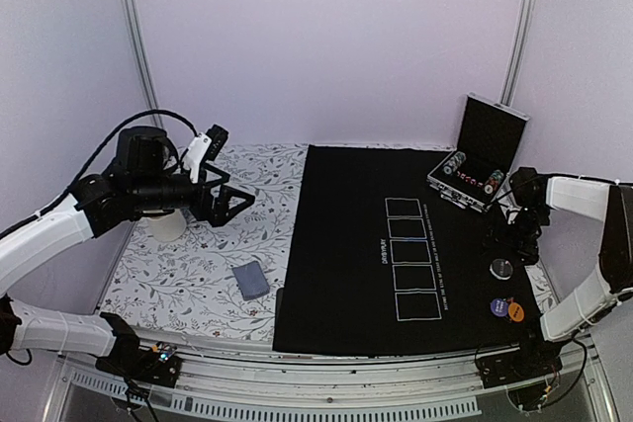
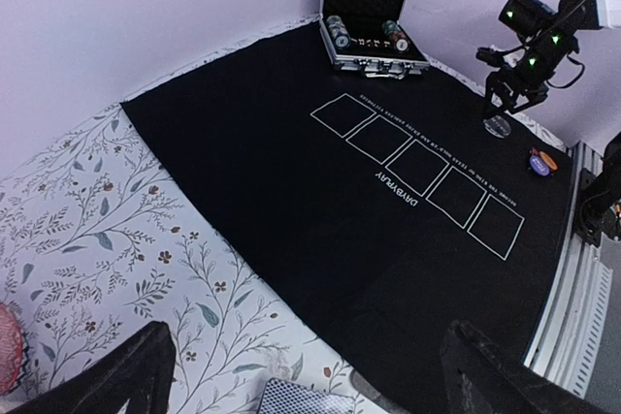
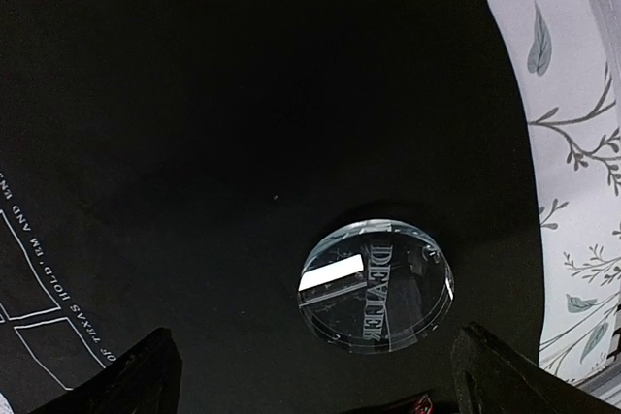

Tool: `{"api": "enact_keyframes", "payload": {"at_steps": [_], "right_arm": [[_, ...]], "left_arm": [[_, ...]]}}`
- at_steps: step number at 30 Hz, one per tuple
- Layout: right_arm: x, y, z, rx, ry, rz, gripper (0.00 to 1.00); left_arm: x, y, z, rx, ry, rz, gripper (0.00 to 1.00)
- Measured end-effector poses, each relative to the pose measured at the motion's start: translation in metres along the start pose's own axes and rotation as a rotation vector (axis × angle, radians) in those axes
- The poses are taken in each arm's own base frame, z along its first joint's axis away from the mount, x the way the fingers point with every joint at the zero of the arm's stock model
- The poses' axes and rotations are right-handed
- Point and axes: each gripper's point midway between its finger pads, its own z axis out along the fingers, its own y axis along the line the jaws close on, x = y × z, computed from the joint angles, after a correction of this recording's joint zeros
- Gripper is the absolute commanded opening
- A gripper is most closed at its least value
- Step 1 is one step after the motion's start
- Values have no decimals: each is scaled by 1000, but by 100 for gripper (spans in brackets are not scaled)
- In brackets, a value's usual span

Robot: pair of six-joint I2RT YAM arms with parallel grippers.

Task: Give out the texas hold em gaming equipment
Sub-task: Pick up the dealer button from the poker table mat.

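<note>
Two grippers, both with fingers spread wide and nothing between them. On the far side of the table from its partner, right gripper (image 3: 315, 375) poised just above the silver button disc (image 3: 376, 285), flat on the black mat (image 1: 346, 244) near its right edge; orange button disc (image 1: 516, 312) and purple button disc (image 1: 499, 306) touching one another, nearer the arm bases. Off to the left, left gripper (image 1: 223, 175) raised over the floral tablecloth (image 1: 138, 284), well apart from the deck of grey-blue-backed playing cards (image 1: 251, 280) lying on that cloth just beside the mat's left edge. Striped poker chips (image 1: 454, 165) lying in the open silver-edged case (image 1: 492, 135) at the far right corner. Likely trouble at the silver disc: thin, glossy and flat on fabric, so little rim to bite. Risk of skidding off the edge and flicking it toward the tablecloth if closed too high; risk of pinching up the mat and dragging the neighbouring discs if closed too low. Later, danger of fanning or spilling the loose deck with an off-centre grip. Legible writing: "DEALER" engraved on the silver disc, seen sideways from the right wrist; "DAVBYPLAY" printed beside the row of five white card outlines (image 1: 408, 258); along the other side a line of small print, readable only in part as "TEXAS HOLD 'EM AND", the rest too small to make out.
</note>
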Motion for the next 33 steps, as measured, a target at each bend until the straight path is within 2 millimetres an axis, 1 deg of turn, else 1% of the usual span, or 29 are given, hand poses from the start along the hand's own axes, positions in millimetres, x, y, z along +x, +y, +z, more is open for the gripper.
{"api": "enact_keyframes", "payload": {"at_steps": [4,5,8,11,12,16,21,23,28,30,32,33], "right_arm": [[6,-2,13,16,42,9,99],[6,-3,18,21,55,11,100],[9,-10,34,46,98,26,98],[8,-12,36,52,100,38,97],[8,-12,36,51,99,41,95],[9,-13,37,56,102,42,80],[8,-19,37,76,100,45,56],[8,-19,37,78,100,49,49],[8,-18,36,73,100,51,39],[8,-17,35,67,104,50,37],[9,-13,31,58,113,43,35],[7,-8,27,49,111,34,34]], "left_arm": [[-1,-2,-5,0,-29,17,98],[-1,-2,-6,1,-33,20,98],[-3,-2,-6,0,-42,25,98],[-3,-2,-6,0,-45,28,98],[-3,-2,-6,0,-45,29,98],[-3,-2,-6,-2,-46,33,98],[-4,-2,-6,-4,-49,41,98],[-4,-1,-6,-7,-50,44,98],[-4,0,-6,-11,-49,48,98],[-4,0,-6,-11,-49,49,98],[-4,0,-6,-12,-49,50,98],[-4,0,-6,-12,-50,51,98]]}}
